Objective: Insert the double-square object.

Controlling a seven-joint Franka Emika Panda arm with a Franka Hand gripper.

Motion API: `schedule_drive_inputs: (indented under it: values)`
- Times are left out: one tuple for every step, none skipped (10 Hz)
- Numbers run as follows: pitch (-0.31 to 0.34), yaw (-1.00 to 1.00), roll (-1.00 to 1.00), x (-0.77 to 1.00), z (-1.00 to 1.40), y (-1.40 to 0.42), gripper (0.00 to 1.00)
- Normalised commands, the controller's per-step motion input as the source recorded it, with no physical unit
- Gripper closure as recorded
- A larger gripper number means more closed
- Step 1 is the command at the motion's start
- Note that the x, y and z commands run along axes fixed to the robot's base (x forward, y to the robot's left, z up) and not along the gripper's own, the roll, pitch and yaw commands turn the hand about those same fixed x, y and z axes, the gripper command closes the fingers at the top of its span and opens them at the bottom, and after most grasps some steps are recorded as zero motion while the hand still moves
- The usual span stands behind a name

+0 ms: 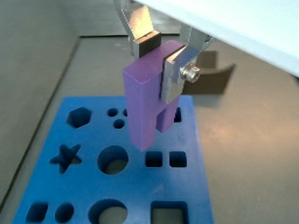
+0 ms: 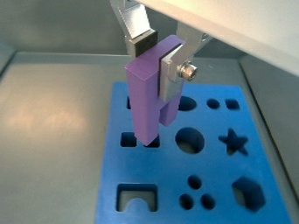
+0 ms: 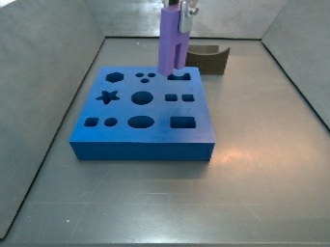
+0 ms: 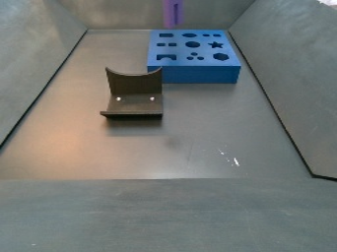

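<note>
My gripper point(image 1: 162, 57) is shut on the upper end of the double-square object point(image 1: 146, 101), a tall purple peg with two prongs, and holds it upright. Both wrist views show this; in the second one the gripper point(image 2: 158, 54) clamps the peg point(image 2: 146, 96) the same way. The prong tips hang over the blue block point(image 1: 82, 188), close to its pair of small square holes point(image 1: 167, 160). I cannot tell whether they touch. In a side view the peg point(image 3: 173, 43) stands over the far part of the block point(image 3: 142, 145) below the gripper point(image 3: 182, 8). It also shows at the far edge point(image 4: 172, 12).
The blue block point(image 4: 194, 54) has star, round, hexagon and arch holes. A dark olive curved holder point(image 3: 206, 60) stands on the floor beyond the block and shows in both side views point(image 4: 132, 94). Grey walls point(image 3: 52, 68) ring the floor.
</note>
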Motion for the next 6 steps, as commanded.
schedule_drive_inputs:
  values:
    - [0.0, -1.0, 0.0, 0.0, -0.13, 0.0, 1.0]
    - [0.0, -1.0, 0.0, 0.0, -0.12, 0.0, 1.0]
    - [0.0, -1.0, 0.0, 0.0, -0.12, 0.0, 1.0]
    - [0.0, -1.0, 0.0, 0.06, -0.11, 0.0, 1.0]
    - [0.0, -1.0, 0.0, 0.07, -0.11, 0.0, 1.0]
    - [0.0, -0.82, 0.0, 0.29, -0.12, -0.01, 1.0]
